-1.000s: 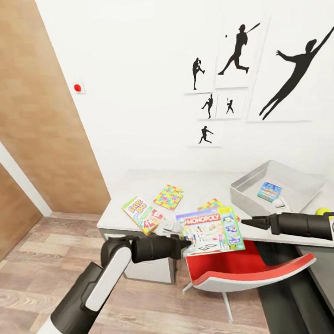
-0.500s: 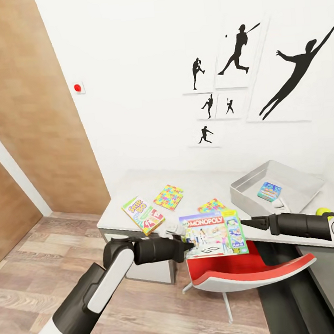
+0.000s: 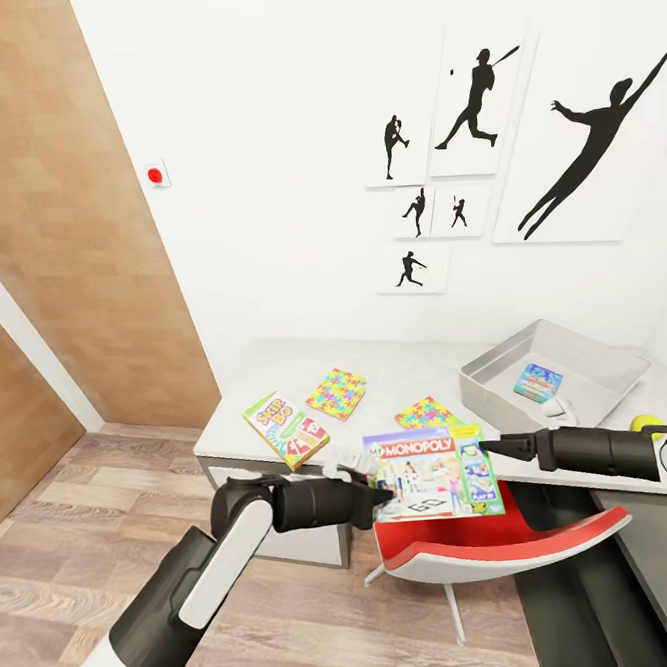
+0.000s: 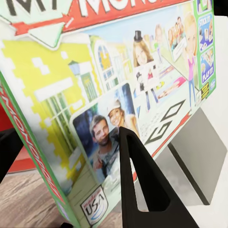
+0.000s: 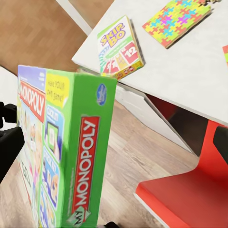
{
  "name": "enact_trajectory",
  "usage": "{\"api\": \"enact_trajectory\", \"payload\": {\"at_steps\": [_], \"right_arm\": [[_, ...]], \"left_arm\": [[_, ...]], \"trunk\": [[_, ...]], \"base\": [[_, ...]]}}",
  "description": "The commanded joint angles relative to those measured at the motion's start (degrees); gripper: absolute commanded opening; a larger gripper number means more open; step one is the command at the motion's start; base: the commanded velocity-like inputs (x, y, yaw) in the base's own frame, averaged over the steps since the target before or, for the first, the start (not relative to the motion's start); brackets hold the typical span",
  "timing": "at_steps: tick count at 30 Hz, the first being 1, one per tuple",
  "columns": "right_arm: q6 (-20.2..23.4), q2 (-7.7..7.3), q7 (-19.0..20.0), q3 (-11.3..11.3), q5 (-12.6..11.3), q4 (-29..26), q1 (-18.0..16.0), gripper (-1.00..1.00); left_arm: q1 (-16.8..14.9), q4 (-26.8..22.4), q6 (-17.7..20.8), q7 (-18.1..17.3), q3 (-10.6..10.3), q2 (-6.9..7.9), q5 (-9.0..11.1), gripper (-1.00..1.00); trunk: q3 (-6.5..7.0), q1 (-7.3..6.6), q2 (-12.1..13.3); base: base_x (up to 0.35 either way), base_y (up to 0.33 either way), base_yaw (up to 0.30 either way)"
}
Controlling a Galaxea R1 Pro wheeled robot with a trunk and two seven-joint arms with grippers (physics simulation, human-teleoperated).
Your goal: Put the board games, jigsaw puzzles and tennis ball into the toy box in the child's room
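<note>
Nearest: left tool [image 3: 378, 490], clenched on the near left edge of the Monopoly board game [image 3: 430, 458], one black finger [image 4: 142, 185] lying across the printed lid. The box was held steeply tilted, its lid facing the robot, above the red chair [image 3: 490, 542], at the front edge of the worktop [image 3: 276, 368]. Right tool [image 3: 495, 447], on the box's right side; grasp state could not be told, its tips close beside the green edge of the box [image 5: 80, 156].

On the worktop, left part: Skip-Bo board game [image 3: 285, 430], flat, one corner overhanging the front edge. Just behind it, first jigsaw puzzle [image 3: 336, 392], flat. Second jigsaw puzzle [image 3: 427, 412], flat, partly covered by the held box.

Right part: toy box [image 3: 497, 366], open, holding the small blue board game [image 3: 537, 382]. Tennis ball [image 3: 643, 422], on the worktop near the toy box, beyond the right arm.

Farthest: white wall with baseball-player silhouette prints [image 3: 475, 97]; wooden door [image 3: 53, 215] to the left; wood-plank floor [image 3: 67, 515].
</note>
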Motion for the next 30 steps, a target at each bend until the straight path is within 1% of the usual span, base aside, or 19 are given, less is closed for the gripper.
{"api": "enact_trajectory", "payload": {"at_steps": [1,5,7,10,14,19,25,30], "right_arm": [[0.26,0.01,0.37,0.06,0.25,-0.01,-0.06,1.0],[0.26,-0.04,0.4,0.89,0.22,-0.01,-0.07,1.0],[0.26,-0.18,0.48,2.1,0.17,-0.01,-0.09,1.0],[0.26,-0.31,1.34,2.94,-0.14,-0.01,-0.06,1.0],[0.26,-0.4,2.8,3.5,-0.5,0.04,-0.09,1.0],[0.26,-0.41,3.57,3.99,-0.71,0.18,-0.16,1.0],[0.26,-0.35,3.92,7.2,-0.79,0.23,-0.24,1.0],[0.26,-0.29,4.01,8.24,-0.8,0.25,-0.33,1.0]], "left_arm": [[-0.07,-0.04,0.0,-0.39,-0.13,0.02,-0.45,-1.0],[-0.07,-0.02,-0.63,-0.41,-0.34,0.0,-0.52,-1.0],[-0.1,0.0,-1.1,-0.42,-0.44,0.0,-0.55,-1.0],[-0.08,0.01,-1.34,-0.42,-0.5,-0.01,-0.57,-1.0],[-0.1,0.02,-1.48,-0.43,-0.53,-0.01,-0.58,-1.0],[-0.12,0.02,-1.59,-0.41,-0.55,-0.01,-0.59,-1.0],[-0.08,0.02,-1.66,-0.39,-0.55,-0.01,-0.59,-1.0],[-0.07,0.02,-1.67,-0.4,-0.55,-0.01,-0.59,-1.0]], "trunk": [[-0.12,0.03,-0.12],[-0.12,0.03,-0.12],[-0.12,0.03,-0.12],[-0.12,0.03,-0.12],[-0.12,0.03,-0.12],[-0.12,0.03,-0.12],[-0.12,0.03,-0.12],[-0.12,0.03,-0.12]], "base": [[0.0,0.0,0.0],[0.0,0.0,0.0],[0.0,0.0,0.0],[0.0,0.0,0.0],[0.0,0.0,0.0],[0.0,0.0,0.0],[0.0,0.0,0.0],[0.0,0.0,0.0]]}}
